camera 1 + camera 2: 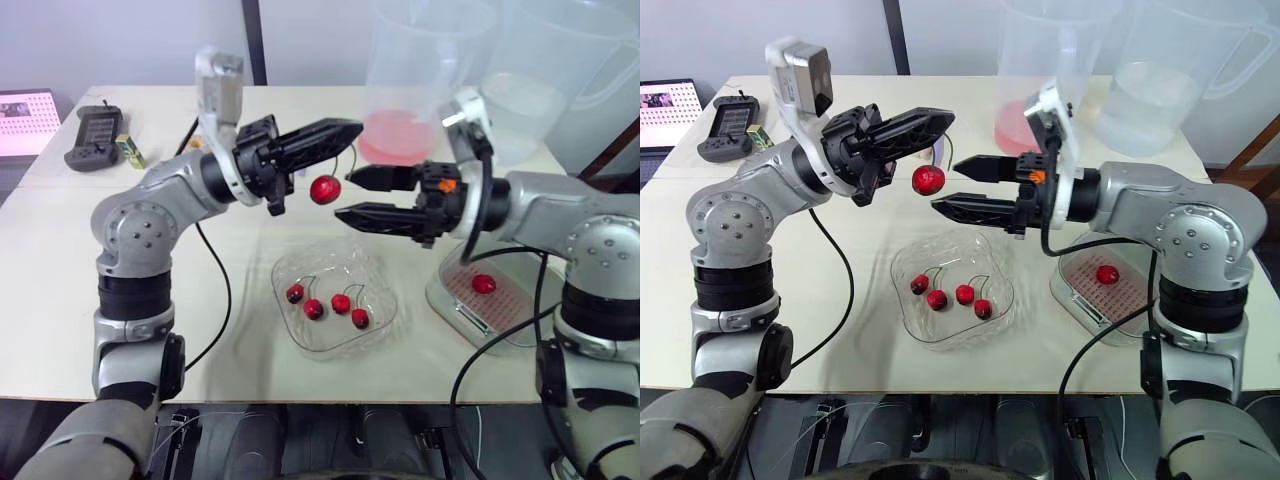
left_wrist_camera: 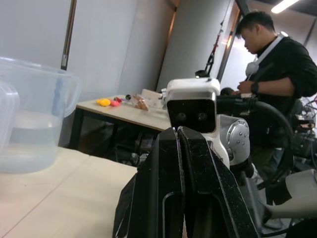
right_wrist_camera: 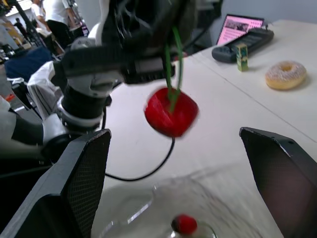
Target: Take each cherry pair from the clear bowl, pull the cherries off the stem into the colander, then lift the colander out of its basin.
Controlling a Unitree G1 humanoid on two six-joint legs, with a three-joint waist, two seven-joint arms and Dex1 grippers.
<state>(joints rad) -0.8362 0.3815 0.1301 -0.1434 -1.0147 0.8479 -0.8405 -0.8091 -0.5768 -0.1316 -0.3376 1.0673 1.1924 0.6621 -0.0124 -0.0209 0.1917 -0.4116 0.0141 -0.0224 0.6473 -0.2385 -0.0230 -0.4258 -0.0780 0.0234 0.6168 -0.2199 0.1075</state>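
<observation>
My left gripper (image 1: 352,129) is shut on the green stem of a red cherry (image 1: 324,189), which hangs in the air above the table. My right gripper (image 1: 343,196) is open just right of that cherry, its fingers level with it, one above and one below. In the right wrist view the cherry (image 3: 171,111) hangs ahead of the two spread fingers (image 3: 84,168). Below lies the clear bowl (image 1: 330,262) with several stemmed cherries (image 1: 313,308). At the right stands the colander (image 1: 505,305) in its clear basin (image 1: 448,300), with one cherry (image 1: 483,284) in it.
Two large clear jugs stand at the back, one (image 1: 405,90) holding pink liquid, the other (image 1: 540,80) to its right. A black controller (image 1: 93,137), a small green box (image 1: 129,150) and a laptop (image 1: 25,120) lie at the far left. A donut (image 3: 286,75) lies on the table. A person (image 2: 277,74) stands beyond it.
</observation>
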